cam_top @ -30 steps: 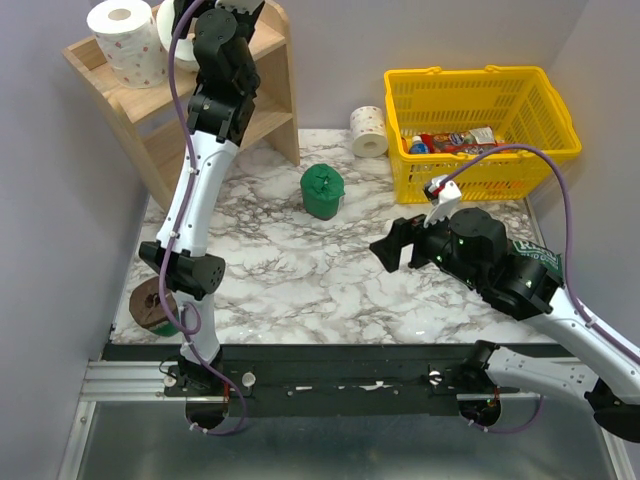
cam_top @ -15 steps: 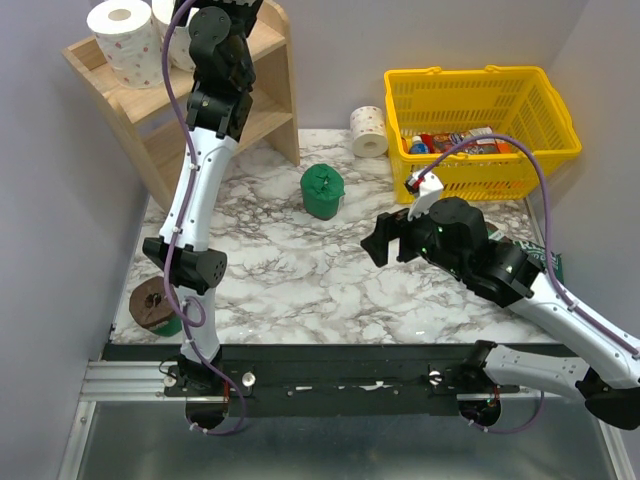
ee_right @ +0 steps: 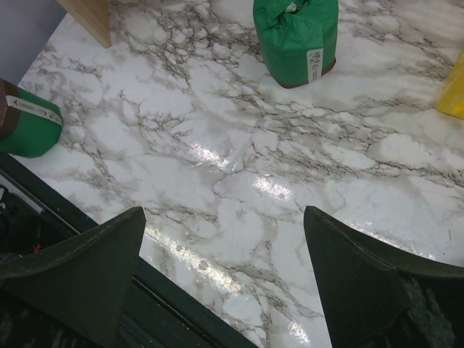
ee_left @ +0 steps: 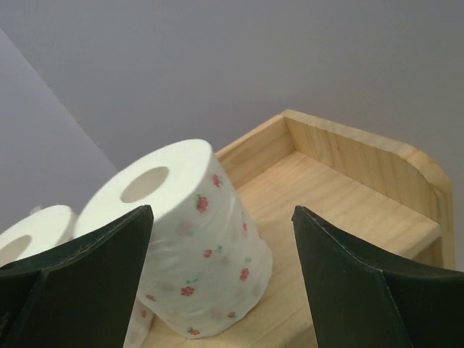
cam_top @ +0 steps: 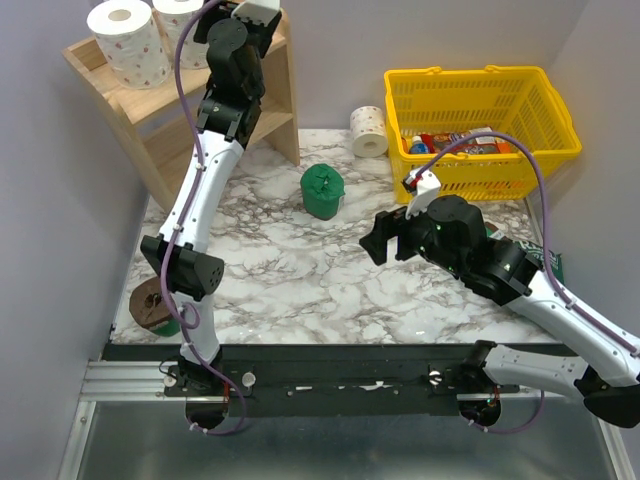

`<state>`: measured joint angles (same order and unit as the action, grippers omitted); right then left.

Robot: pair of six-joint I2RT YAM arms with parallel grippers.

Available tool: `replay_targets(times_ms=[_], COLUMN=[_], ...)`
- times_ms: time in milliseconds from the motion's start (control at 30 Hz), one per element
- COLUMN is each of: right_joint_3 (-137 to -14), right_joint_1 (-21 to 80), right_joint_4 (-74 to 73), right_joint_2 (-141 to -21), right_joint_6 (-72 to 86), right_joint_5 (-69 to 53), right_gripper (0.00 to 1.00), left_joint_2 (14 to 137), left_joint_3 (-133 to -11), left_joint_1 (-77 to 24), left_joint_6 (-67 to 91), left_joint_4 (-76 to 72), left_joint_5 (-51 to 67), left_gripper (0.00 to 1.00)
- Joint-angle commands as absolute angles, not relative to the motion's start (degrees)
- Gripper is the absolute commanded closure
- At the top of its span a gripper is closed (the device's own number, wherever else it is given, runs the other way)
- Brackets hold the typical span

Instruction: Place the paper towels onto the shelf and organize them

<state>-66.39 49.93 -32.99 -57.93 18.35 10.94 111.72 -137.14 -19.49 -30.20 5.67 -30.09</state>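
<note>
**Both grippers open, one at the shelf top, one high over the table**

Grey walls are closing in a marble table (cam_top: pixel 300 285) with a wooden shelf (cam_top: pixel 272 85) at its far left corner. The left gripper (ee_left: pixel 222 212) is hanging at the shelf's top tier, jaws spread wide and gripping nothing. A white spotted roll (ee_left: pixel 199 254) is standing just ahead, between the fingers and close to the left one. Whether they are touching is unclear. A second spotted roll (ee_left: pixel 25 235) is showing further left. The roll seems placed, so the gripper should be backing straight out without brushing it. The right gripper (ee_right: pixel 222 215) is hovering over the table, jaws wide and empty. A green roll (ee_right: pixel 296 36) is standing ahead, slightly right, and centring on it before closing looks wise.
</note>
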Motion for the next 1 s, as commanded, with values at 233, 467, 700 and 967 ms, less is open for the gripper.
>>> replay_targets(times_ms=[233, 467, 700, 967], right_joint_3=[-68.38, -69.70, -70.49, -70.14], right_joint_1=[50.01, 50.01, 50.10, 50.01], right_joint_4=[-30.06, -29.80, -28.83, -27.68], right_joint_2=[-58.62, -59.68, -61.43, -62.23], right_joint_6=[17.05, 17.49, 18.90, 21.18], right_joint_5=[9.23, 9.41, 9.23, 8.52], right_gripper=[0.05, 0.06, 0.08, 0.08], left_joint_2=[116.80, 118.83, 113.65, 110.48], left_joint_3=[-138.16, -140.10, -134.30, -134.64], left_joint_1=[-20.04, -17.76, -15.29, -13.54], left_joint_6=[-27.59, -27.69, -25.67, -22.33], left_joint_4=[3.78, 4.30, 5.27, 10.27], left_joint_5=[-30.14, -33.48, -33.93, -30.24], left_gripper=[0.13, 0.13, 0.12, 0.12])
